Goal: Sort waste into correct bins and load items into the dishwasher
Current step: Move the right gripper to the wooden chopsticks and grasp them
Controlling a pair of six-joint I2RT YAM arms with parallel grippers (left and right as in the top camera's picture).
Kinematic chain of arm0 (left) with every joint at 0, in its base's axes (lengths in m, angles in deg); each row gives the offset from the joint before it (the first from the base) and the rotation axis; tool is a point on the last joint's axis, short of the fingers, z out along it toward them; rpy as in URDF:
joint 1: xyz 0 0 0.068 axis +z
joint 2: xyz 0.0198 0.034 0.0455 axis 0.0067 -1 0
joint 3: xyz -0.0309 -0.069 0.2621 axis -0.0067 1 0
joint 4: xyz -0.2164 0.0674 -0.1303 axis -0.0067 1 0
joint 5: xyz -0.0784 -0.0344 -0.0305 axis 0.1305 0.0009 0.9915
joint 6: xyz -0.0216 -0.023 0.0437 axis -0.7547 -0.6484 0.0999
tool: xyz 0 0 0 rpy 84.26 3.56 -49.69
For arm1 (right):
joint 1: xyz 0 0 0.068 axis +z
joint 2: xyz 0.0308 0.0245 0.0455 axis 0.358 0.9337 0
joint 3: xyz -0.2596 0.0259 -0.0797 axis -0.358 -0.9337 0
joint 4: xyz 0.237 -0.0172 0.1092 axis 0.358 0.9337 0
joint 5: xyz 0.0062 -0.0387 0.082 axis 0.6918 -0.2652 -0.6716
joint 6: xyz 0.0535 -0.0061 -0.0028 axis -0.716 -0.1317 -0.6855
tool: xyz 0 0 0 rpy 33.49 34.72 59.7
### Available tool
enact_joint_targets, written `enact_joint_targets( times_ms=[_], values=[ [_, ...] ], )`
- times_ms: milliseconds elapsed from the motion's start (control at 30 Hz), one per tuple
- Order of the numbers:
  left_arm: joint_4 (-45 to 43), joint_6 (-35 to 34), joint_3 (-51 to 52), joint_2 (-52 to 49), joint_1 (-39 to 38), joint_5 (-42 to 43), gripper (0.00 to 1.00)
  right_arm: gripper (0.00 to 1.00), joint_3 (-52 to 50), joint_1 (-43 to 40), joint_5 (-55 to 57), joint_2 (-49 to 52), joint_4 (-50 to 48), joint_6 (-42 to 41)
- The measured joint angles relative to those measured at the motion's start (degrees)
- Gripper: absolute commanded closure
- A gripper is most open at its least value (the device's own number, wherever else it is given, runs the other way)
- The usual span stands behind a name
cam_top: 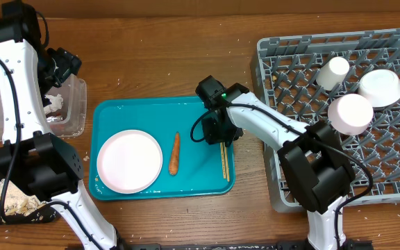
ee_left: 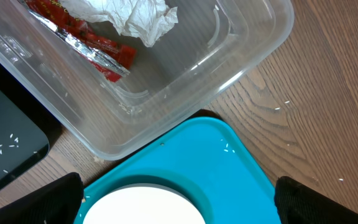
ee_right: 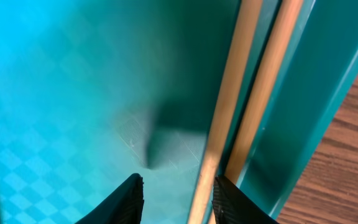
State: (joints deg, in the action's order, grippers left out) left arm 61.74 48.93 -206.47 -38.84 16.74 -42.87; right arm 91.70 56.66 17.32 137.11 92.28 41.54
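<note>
My right end effector (ee_right: 179,199) hangs released over the chopsticks (ee_right: 229,99), which lie side by side against the right rim of the tray (cam_top: 207,177); one stick runs between the fingers, while the other seems to sit under the finger nearest the rim. My worry is closing on a single stick, or jamming that finger on the rim, since the pair is tucked so close to the wall. The tray floor looks slick, so a nudged stick may skate away. My left end effector (ee_left: 179,202) is released too, holding nothing, off the tray's left corner. The wooden worktop (cam_top: 151,62) shows scattered grains; the dish rack (cam_top: 394,187) stands just right of the tray, leaving little swing room.
</note>
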Motion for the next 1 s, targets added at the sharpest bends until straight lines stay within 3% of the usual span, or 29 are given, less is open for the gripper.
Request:
enact_joint_targets(
  times_ms=[233,400,433,533,567,800,1000],
  values=[
    [0.0,0.0,0.0,0.0,0.0,0.0,0.0,0.63,-0.2,0.7,1.0,0.1,-0.8,0.0],
    [0.0,0.0,0.0,0.0,0.0,0.0,0.0,0.7,-0.2,3.3,3.6,1.1,-0.7,0.0],
    [0.0,0.0,0.0,0.0,0.0,0.0,0.0,0.73,-0.2,3.8,4.0,1.1,-0.7,0.0],
    [0.0,0.0,0.0,0.0,0.0,0.0,0.0,0.95,-0.2,4.1,4.9,1.2,-0.6,0.0],
    [0.0,0.0,0.0,0.0,0.0,0.0,0.0,0.96,-0.1,4.1,5.0,1.2,-0.5,-0.3],
    [0.0,0.0,0.0,0.0,0.0,0.0,0.0,0.96,3.1,4.1,3.4,2.6,6.6,0.0],
    [0.0,0.0,0.0,0.0,0.0,0.0,0.0,0.96,15.8,3.8,2.4,3.1,15.4,0.5]
  ],
)
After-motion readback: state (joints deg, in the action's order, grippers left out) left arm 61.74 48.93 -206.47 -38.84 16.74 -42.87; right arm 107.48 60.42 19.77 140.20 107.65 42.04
